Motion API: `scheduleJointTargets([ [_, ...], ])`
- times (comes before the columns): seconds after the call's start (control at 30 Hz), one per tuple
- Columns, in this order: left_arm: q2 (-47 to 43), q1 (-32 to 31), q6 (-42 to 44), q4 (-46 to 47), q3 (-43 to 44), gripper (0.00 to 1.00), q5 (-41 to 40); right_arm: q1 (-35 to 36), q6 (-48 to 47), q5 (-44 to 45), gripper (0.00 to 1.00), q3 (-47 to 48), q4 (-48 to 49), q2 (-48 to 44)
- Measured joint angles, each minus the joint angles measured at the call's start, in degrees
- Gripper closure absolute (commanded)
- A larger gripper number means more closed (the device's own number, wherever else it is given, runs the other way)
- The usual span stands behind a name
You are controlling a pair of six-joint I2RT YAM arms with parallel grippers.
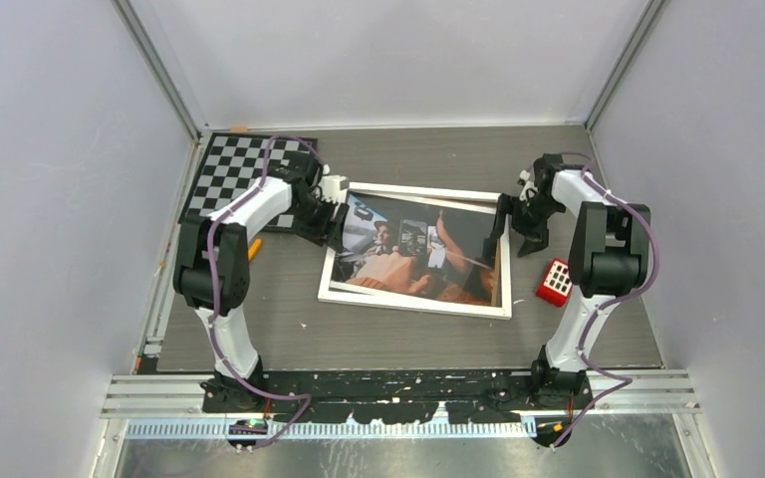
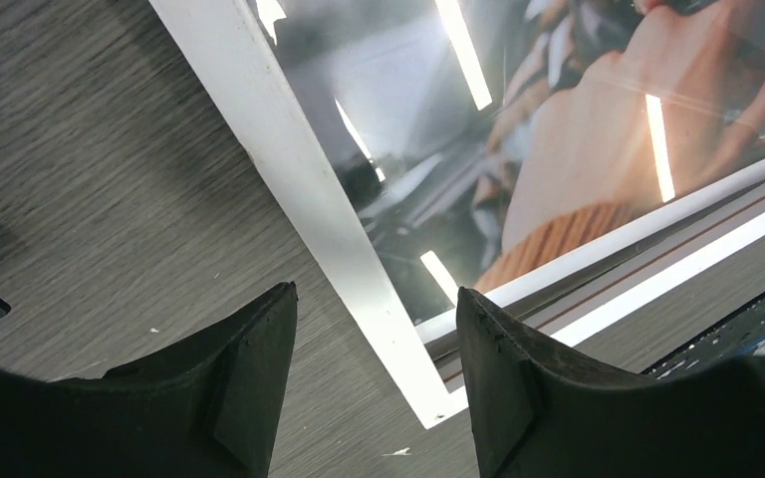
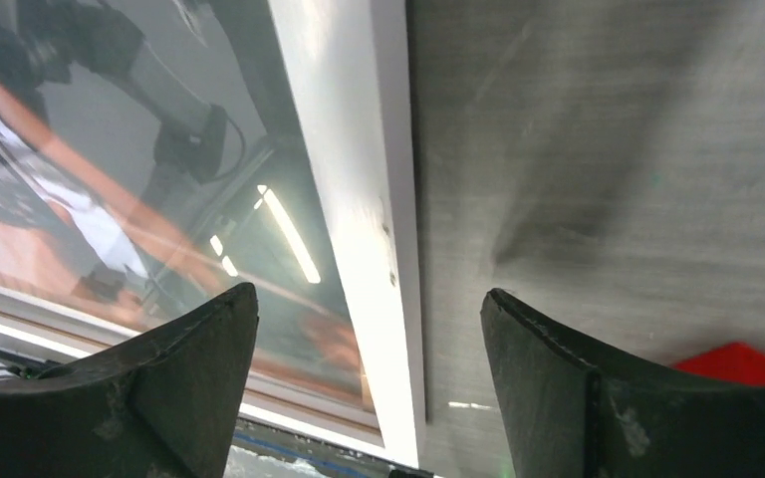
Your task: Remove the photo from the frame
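Left hand and right hand stood open astride the frame.
A careless pinch could crease the photo.

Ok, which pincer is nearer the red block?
Right. The right pincer hangs over the frame's right edge, beside the red block; the left pincer is at the frame's opposite edge.

Pale grey walls around a dark wood-grain table, metal posts in the back corners, a rail along the front.
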Motion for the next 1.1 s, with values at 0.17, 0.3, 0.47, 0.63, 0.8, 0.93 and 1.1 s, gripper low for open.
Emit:
scheduleJointTargets([
  [0.17, 0.9, 0.0, -0.4, 0.3, -0.3, 0.39, -0.9, 0.0, -0.6, 0.6, 0.2, -4.5, -1.6, -2.0],
  [0.3, 2.6, -0.3, -1.7, 0.6, -0.3, 0.39, -1.3, 0.1, -0.4, 0.2, 0.3, -4.8, -1.4, -0.9],
  [0.47, 4.7, -0.4, -4.6, 2.2, -1.3, 0.42, -0.3, 0.0, 1.2, -3.3, 0.5, 1.9, -4.1, 5.2],
  [0.63, 4.8, 0.2, -7.6, 3.2, -2.3, 0.43, 0.0, -0.6, 1.9, -6.5, 0.59, 9.6, -6.6, 11.1],
  [0.8, 4.8, 0.4, -9.4, 3.8, -2.4, 0.44, 0.0, -0.8, 1.3, -9.1, 0.64, 18.8, -8.3, 16.7],
  [0.93, 4.8, 0.4, -10.2, 4.5, -2.4, 0.47, -0.1, -0.8, 0.5, -10.3, 0.69, 24.5, -7.6, 19.7],
  [1.1, 4.8, 0.4, -9.7, 4.8, -2.3, 0.61, -1.3, -1.0, -0.3, -10.6, 0.74, 21.8, -4.5, 17.9],
])
